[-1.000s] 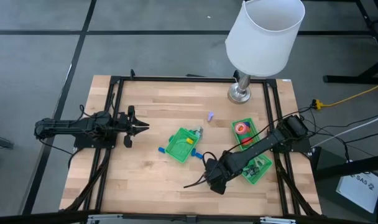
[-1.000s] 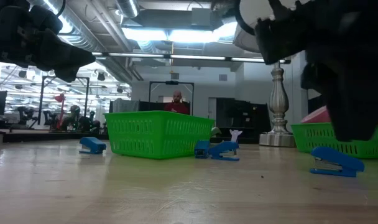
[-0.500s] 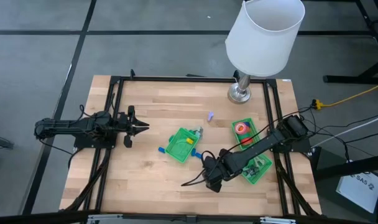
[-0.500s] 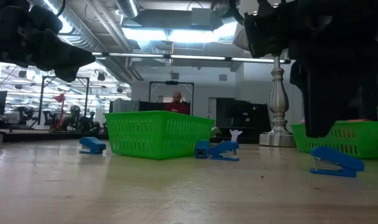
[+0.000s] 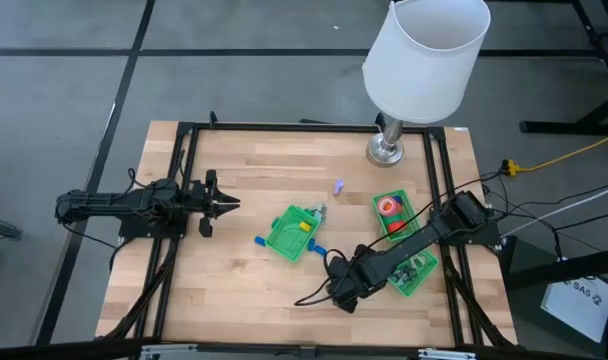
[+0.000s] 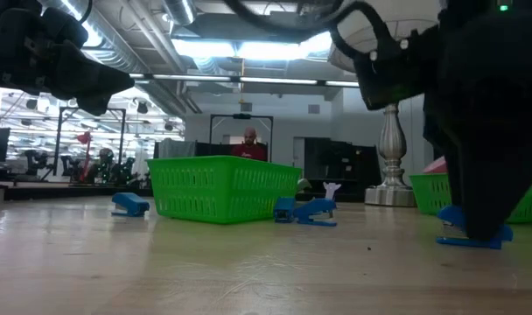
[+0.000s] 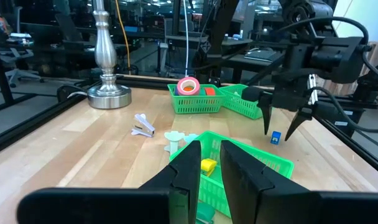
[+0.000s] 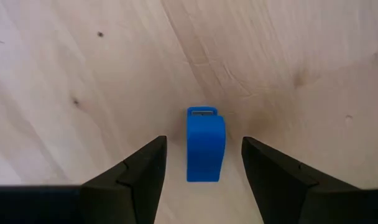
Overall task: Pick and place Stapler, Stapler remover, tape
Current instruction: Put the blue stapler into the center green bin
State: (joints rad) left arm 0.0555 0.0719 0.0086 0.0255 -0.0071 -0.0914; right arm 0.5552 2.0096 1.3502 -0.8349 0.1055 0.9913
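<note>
The step in hand is judged to be the pick of a small blue stapler (image 8: 205,144), which lies on the bare wooden table (image 5: 244,170) in the lower centre of the high view. The right gripper (image 8: 204,163) is positioned directly over it, pointing down. In the right wrist view the stapler is seen between the two dark fingers (image 8: 130,175), which stand wide on either side with clear wood showing between each finger and the blue body; nothing is held. In the low view the same stapler (image 6: 472,236) is seen at the lower right, flat on the table, with the right arm's dark bulk right over it.

A second blue stapler (image 6: 316,211) lies near the middle green basket (image 5: 290,233). A roll of tape (image 5: 388,207) is seen in the green basket (image 5: 393,215) at centre right of the high view. Which item is the stapler remover cannot be told.

The left gripper (image 5: 231,204) waits at the left of the high view, well apart from the work; its fingers are seen narrow, with only a slim gap, and empty.

The next move is judged to call for the last of the descent, the fingers kept astride the stapler's narrow sides, and then a squeeze before any lift.
</note>
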